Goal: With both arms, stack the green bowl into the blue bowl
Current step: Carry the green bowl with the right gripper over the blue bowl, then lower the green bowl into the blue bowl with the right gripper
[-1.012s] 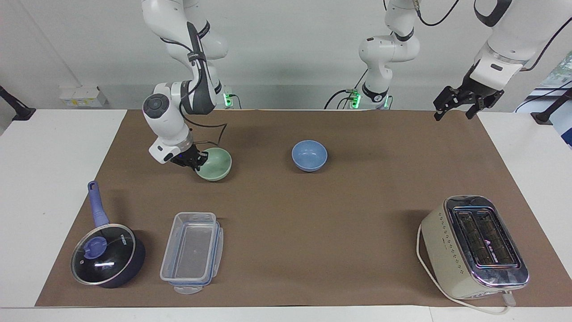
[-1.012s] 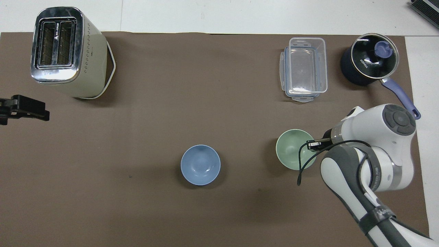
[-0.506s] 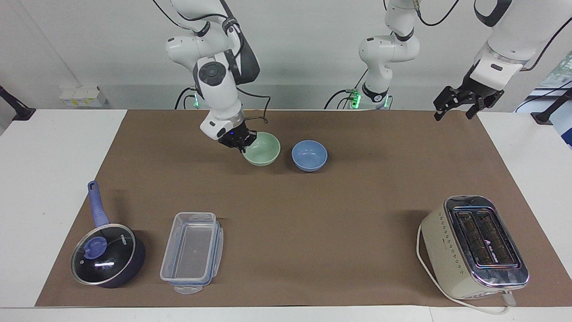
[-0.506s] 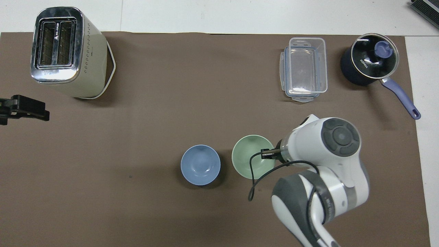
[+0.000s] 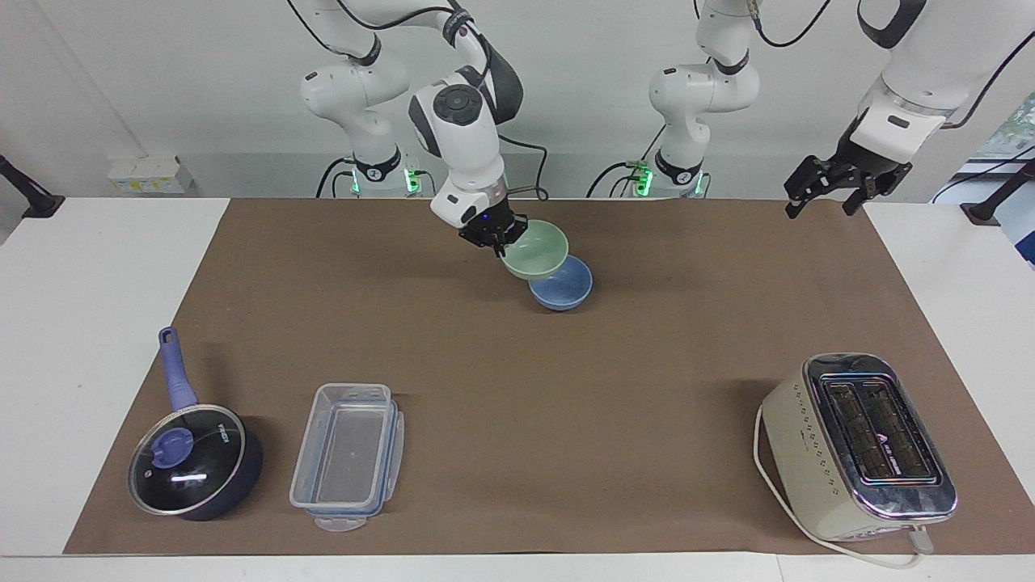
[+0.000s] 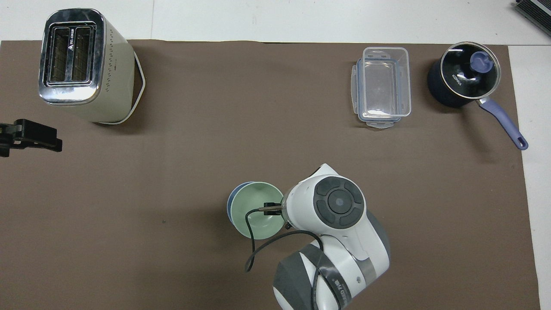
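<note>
You now have the right gripper (image 5: 495, 240), pinching the green bowl (image 5: 536, 250) by its rim, carried from the pan's end of the surface to just above the blue bowl (image 5: 563, 293), while the left gripper (image 5: 826, 191) still waits spread over the mat's corner.

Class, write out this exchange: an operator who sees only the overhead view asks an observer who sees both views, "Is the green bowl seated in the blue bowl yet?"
Observer: No. The green bowl hangs tilted over the blue bowl, not seated level in it.
Operator: Is the right claw holding it?
Observer: Yes. The right claw is shut on its rim, on the side toward the right arm's end.
Operator: And the left claw?
Observer: The left claw waits open, raised in the air over the mat corner at the left arm's end.
</note>
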Available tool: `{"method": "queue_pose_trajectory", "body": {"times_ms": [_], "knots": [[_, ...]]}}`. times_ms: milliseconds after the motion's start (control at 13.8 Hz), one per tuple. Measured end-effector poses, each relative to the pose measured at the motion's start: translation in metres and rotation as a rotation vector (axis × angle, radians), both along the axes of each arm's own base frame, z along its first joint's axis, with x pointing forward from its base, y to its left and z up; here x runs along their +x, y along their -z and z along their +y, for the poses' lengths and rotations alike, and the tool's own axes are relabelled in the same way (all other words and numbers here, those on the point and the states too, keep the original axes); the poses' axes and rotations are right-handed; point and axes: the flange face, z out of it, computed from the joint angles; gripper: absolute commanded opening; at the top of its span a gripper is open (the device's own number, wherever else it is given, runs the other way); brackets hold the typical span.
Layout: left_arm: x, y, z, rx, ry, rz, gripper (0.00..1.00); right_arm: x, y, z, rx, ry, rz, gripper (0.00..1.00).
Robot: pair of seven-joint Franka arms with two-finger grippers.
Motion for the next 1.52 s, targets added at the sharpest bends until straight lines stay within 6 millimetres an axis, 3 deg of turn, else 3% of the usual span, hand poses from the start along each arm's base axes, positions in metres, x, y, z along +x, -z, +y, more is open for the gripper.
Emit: {"method": "queue_pose_trajectory", "body": {"times_ms": [434,867,1518], "knots": [[0.000,0.000,0.000,0.000,0.000,0.000,1.00,0.011,0.023,0.004,0.003,0.017,-0.011,0.00],[0.000,0.000,0.000,0.000,0.000,0.000,1.00,0.006,0.046,0.018,-0.003,0.024,-0.006,0.00],[0.000,0.000,0.000,0.000,0.000,0.000,1.00,0.004,0.055,0.015,-0.004,0.029,-0.010,0.00]]}}
